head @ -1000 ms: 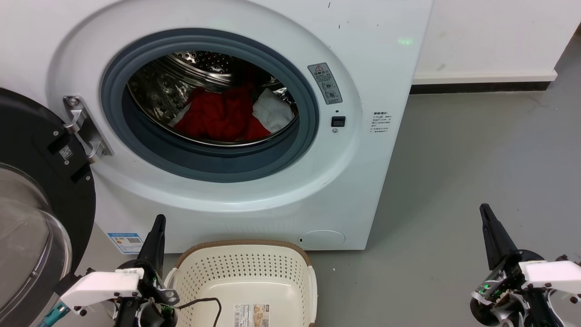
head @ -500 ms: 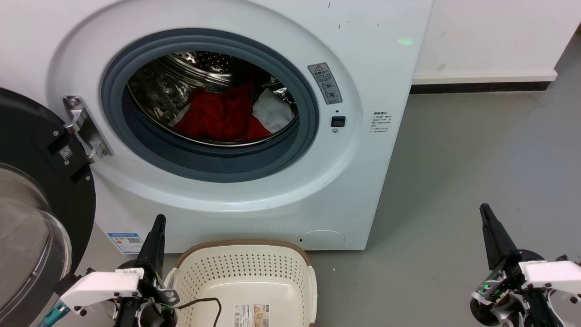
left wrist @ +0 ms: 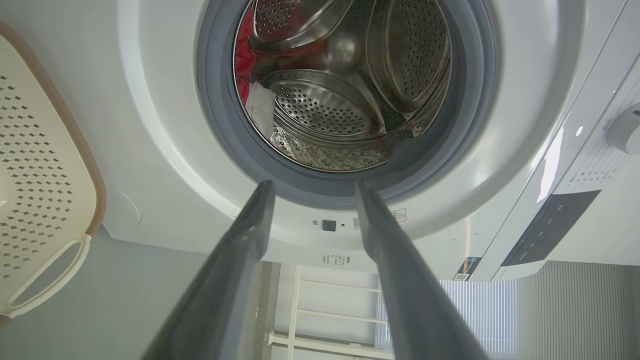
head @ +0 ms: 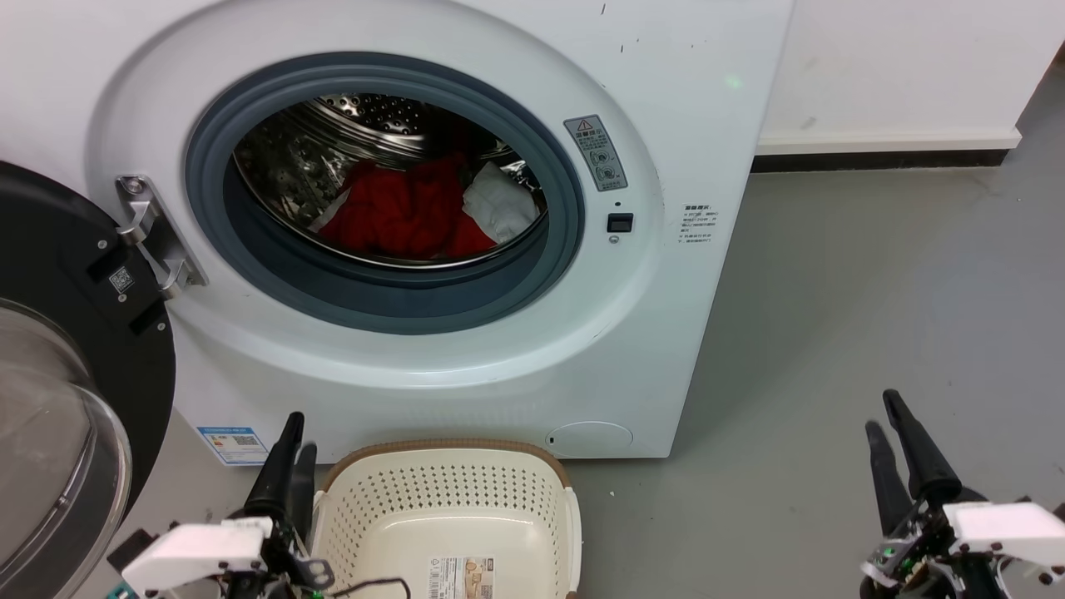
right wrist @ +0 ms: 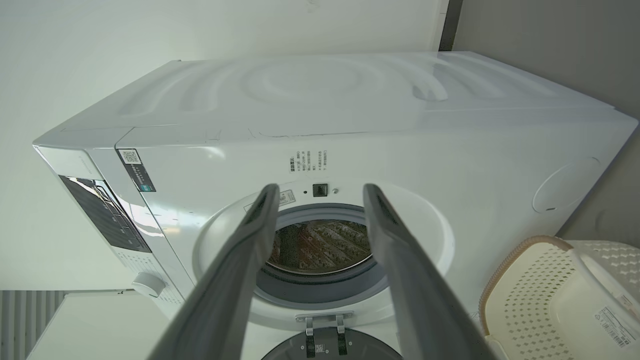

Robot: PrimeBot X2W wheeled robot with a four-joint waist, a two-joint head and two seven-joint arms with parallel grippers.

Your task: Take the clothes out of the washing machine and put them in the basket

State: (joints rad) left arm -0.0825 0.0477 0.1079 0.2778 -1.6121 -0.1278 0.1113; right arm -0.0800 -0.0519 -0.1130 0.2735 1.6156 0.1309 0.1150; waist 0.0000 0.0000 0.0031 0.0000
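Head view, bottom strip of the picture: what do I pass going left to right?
Open washer door → left claw, fingers pointing up → basket → grey floor → right claw, fingers pointing up.

The smooth grey floor (head: 840, 291) carries the white washing machine (head: 657, 349), which stands on its left part, and the cream, brown-rimmed basket (head: 448, 446), which sits just before the machine's base, and farther right it meets a white wall (head: 907, 66) with a dark skirting strip (head: 874, 160).
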